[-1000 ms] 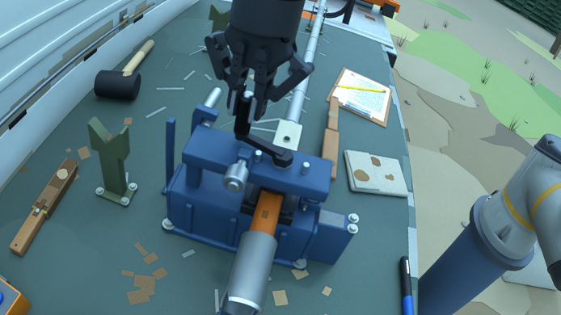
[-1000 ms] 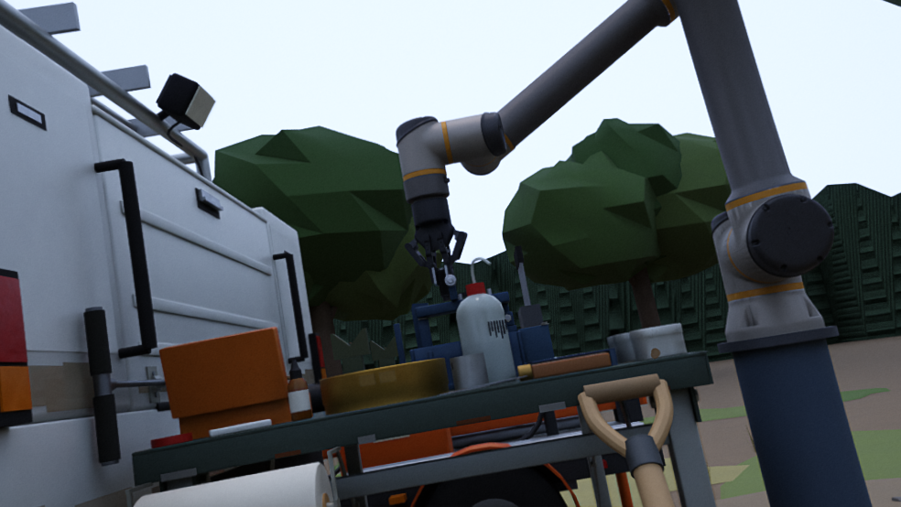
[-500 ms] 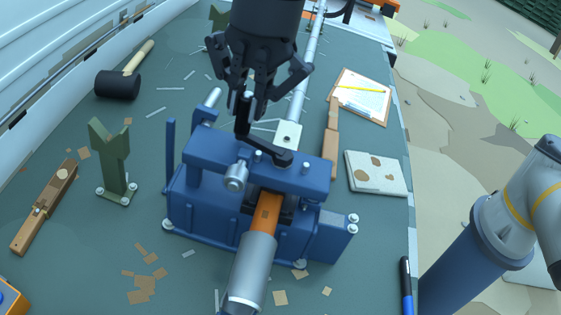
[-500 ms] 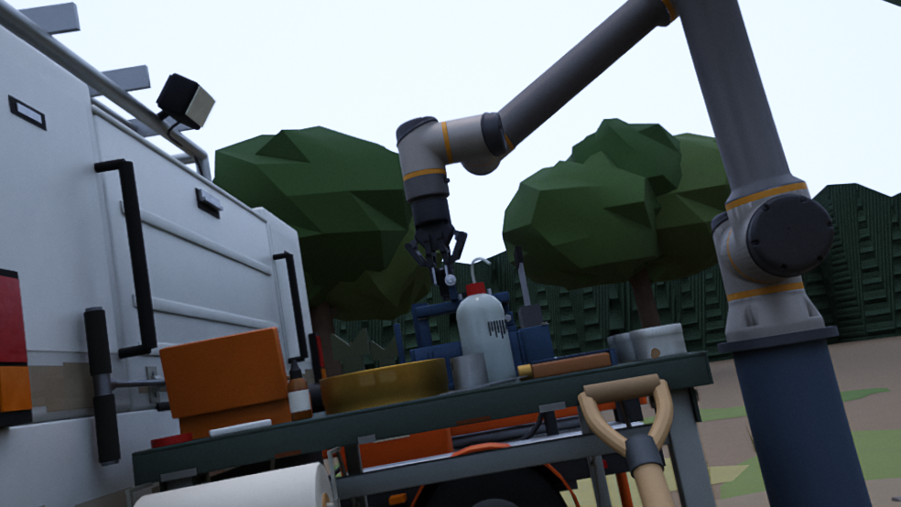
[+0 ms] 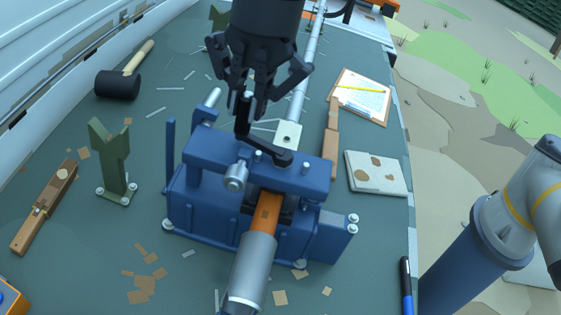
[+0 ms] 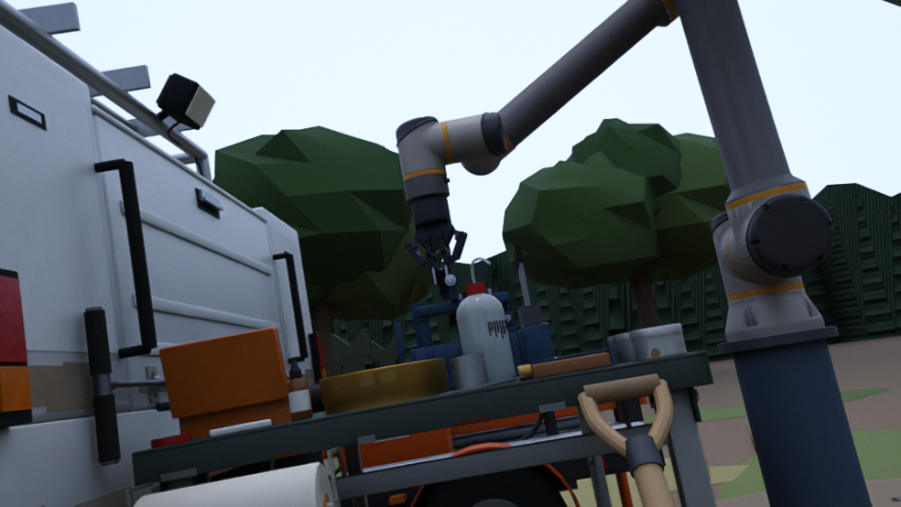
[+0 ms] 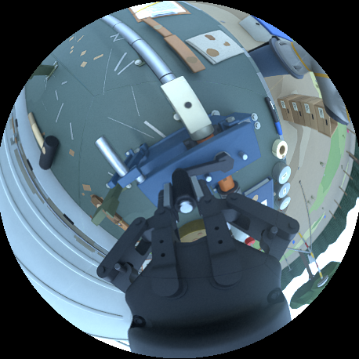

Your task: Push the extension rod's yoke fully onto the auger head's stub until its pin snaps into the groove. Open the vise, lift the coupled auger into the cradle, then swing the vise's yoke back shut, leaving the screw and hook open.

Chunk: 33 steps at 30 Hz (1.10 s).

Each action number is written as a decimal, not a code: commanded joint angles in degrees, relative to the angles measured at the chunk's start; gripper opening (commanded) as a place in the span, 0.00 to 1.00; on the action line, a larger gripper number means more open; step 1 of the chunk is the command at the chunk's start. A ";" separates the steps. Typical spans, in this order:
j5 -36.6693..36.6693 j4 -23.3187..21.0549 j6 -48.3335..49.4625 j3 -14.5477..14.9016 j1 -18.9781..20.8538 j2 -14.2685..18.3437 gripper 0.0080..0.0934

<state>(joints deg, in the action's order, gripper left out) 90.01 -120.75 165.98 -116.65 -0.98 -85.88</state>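
The extension rod [image 5: 304, 76] lies along the bench, and its cream yoke [image 5: 287, 135] sits against the back of the blue vise [image 5: 250, 190]. The auger head [image 5: 250, 258] is clamped in the vise, its orange stub [image 5: 264, 212] between the jaws under the vise's top yoke [image 5: 258, 163]. I grip the upright black handle of the vise's screw crank [image 5: 243, 115] in my closed gripper [image 5: 245, 106] above the vise top. The crank arm [image 7: 213, 162] reaches across the yoke. The green V-shaped cradle [image 5: 110, 159] stands to the left of the vise.
A black mallet [image 5: 119, 80] lies at the far left, a wooden block plane [image 5: 42, 202] near the left edge. A clipboard [image 5: 361, 97], a wooden strip [image 5: 331, 135] and a stained pad [image 5: 376, 173] lie right of the vise. A bottle [image 6: 484, 334] and a yellow bowl [image 6: 384, 384] stand at the bench end.
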 commanded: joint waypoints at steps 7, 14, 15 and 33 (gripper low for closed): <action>-0.01 -0.03 0.00 0.05 0.00 -0.03 0.35; -0.01 -0.03 0.00 0.05 0.00 -0.03 0.51; -0.01 -0.03 0.00 0.05 0.00 -0.03 0.53; -0.01 -0.03 0.00 0.05 0.00 -0.03 0.59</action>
<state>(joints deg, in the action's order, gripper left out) 90.00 -120.76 165.98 -116.64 -0.98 -85.89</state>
